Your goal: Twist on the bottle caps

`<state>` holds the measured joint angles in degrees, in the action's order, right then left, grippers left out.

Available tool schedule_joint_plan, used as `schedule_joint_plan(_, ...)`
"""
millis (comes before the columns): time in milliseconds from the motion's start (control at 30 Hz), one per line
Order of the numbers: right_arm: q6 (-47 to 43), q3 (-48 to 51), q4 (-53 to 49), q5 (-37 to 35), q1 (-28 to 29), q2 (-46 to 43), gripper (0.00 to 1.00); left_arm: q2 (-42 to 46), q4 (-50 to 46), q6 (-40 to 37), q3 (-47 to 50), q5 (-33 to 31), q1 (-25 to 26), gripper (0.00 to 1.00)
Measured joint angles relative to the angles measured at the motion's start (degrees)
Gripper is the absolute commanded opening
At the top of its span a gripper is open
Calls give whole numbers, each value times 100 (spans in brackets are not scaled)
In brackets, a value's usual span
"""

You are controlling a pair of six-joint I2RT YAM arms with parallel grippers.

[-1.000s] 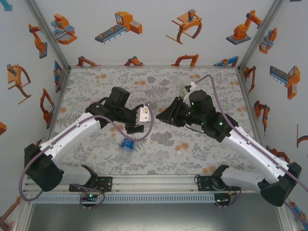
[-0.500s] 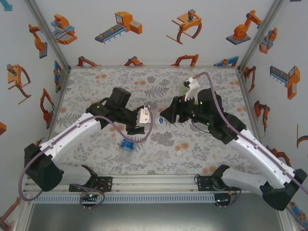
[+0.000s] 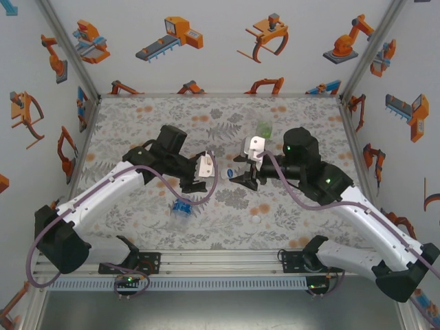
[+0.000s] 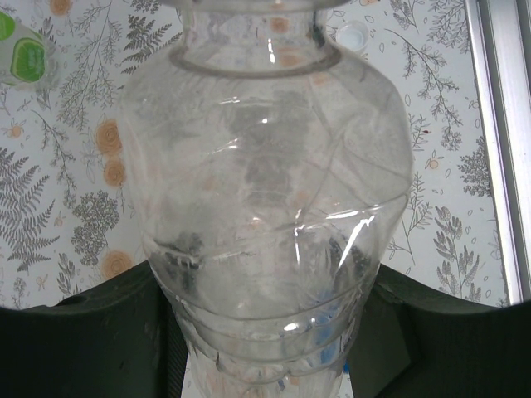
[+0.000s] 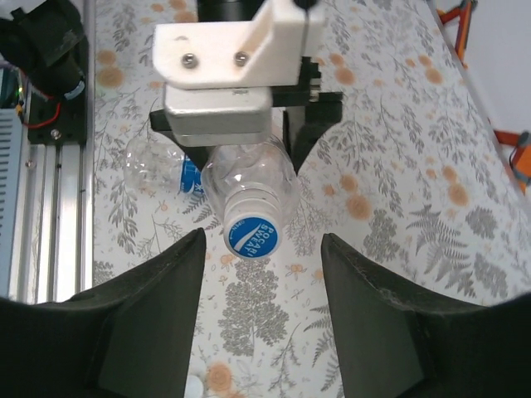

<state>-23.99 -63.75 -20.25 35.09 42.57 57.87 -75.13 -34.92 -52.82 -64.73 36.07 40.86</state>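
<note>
My left gripper (image 3: 204, 173) is shut on the plain colourless bottle (image 4: 265, 191), holding it by its lower body off the table, neck pointing right. A blue-and-white cap (image 5: 251, 235) sits on its neck. My right gripper (image 5: 264, 249) is open; its dark fingers (image 5: 158, 315) stand either side of that cap without touching it, and it faces the neck in the top view (image 3: 242, 177). The blue-label bottle (image 3: 181, 208) lies on the table below the left gripper. The green bottle (image 3: 264, 128) stands at the back. A loose white cap (image 3: 255, 221) lies near the front.
The flowered table mat (image 3: 137, 130) is ringed by white walls with orange robot pictures. An aluminium rail (image 3: 220, 261) runs along the near edge and shows at the right of the left wrist view (image 4: 498, 124). The loose cap (image 4: 353, 35) lies nearer the front than the held bottle.
The right wrist has rolled, swinging its white camera mount from the far side round to the top, and the gripper now faces the capped neck. The left arm and bottle stayed put.
</note>
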Motion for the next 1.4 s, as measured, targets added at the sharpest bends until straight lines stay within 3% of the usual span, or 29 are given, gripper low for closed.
schedule_joint_plan(500,-313,92,125,455,0,262,42,48,-28,-37,0,0,0,0)
schedule_joint_plan(633,-315,92,129,450,0,354,31,61,-44,-44,0,-2,0,0)
schedule_joint_plan(800,-203,118,177,402,0,348,4,63,-68,-55,0,13,0,0)
schedule_joint_plan(867,103,205,319,308,0,315,0,63,-79,-52,0,-9,-2,0)
schedule_joint_plan(967,1141,426,695,31,2,234,0,63,-96,-50,0,-68,-9,0)
schedule_joint_plan(1100,3335,560,964,-638,35,214,0,63,-107,-26,0,-138,-42,0)
schedule_joint_plan(1400,7862,393,254,-1838,74,321,0,17,-98,96,0,-258,-44,0)
